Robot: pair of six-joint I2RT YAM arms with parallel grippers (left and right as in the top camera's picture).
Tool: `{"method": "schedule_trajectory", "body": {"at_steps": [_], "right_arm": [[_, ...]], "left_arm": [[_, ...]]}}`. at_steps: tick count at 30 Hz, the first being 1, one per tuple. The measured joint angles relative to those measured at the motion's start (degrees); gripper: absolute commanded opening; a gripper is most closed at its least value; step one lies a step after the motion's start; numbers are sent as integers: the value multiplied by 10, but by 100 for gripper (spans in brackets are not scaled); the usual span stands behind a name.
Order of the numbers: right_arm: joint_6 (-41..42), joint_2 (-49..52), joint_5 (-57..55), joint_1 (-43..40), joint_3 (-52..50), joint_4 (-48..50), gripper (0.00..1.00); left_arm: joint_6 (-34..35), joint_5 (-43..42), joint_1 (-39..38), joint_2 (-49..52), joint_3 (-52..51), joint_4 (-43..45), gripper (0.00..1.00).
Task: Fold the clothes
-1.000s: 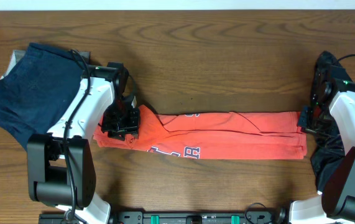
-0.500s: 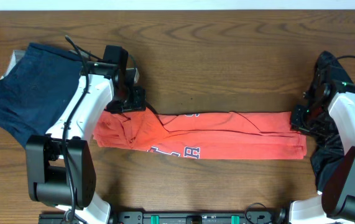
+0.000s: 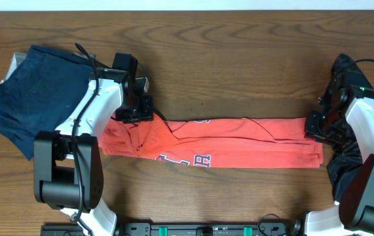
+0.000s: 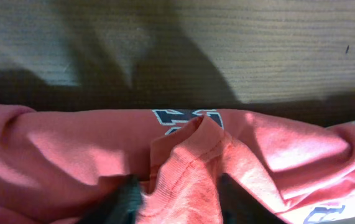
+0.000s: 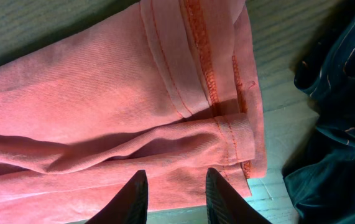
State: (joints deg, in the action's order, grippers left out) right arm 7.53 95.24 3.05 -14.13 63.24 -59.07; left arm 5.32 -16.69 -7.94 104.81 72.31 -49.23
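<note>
While the coral-red T-shirt point(image 3: 239, 141) lies folded along the worktop point(image 3: 239, 65), the left gripper point(image 4: 178, 186) jaws stand open at a raised fold; the right gripper point(image 5: 176, 177) jaws stand parted over its hem.

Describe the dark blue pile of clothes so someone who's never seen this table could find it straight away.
On the wooden table, look to the left end, beside the left arm. The dark blue pile lies there, rumpled, next to the long red T-shirt. It is plain blue with no lettering, unlike the shirt, and the black garment sits at the opposite end.
</note>
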Motion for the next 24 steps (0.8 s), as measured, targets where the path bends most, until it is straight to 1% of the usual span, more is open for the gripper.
{"method": "schedule_trajectory", "body": {"at_steps": [1,2,4,6,13,16,20,24], "right_arm": [[-2,0,0,0,0,0,29],[-2,0,0,0,0,0,29],[-3,0,0,0,0,0,29],[-4,0,0,0,0,0,29],[-4,0,0,0,0,-1,29],[-4,0,0,0,0,-1,29],[-4,0,0,0,0,0,29],[-4,0,0,0,0,0,29]], "left_arm": [[0,-1,0,0,0,0,45],[0,-1,0,0,0,0,42],[3,-1,0,0,0,0,20],[3,-1,0,0,-1,-1,6],[-7,-1,2,-2,-2,-18,6],[-10,-1,10,-17,21,-31,6],[-11,-1,23,-74,70,-19,6],[-12,-1,24,-157,96,-21,6]]}}
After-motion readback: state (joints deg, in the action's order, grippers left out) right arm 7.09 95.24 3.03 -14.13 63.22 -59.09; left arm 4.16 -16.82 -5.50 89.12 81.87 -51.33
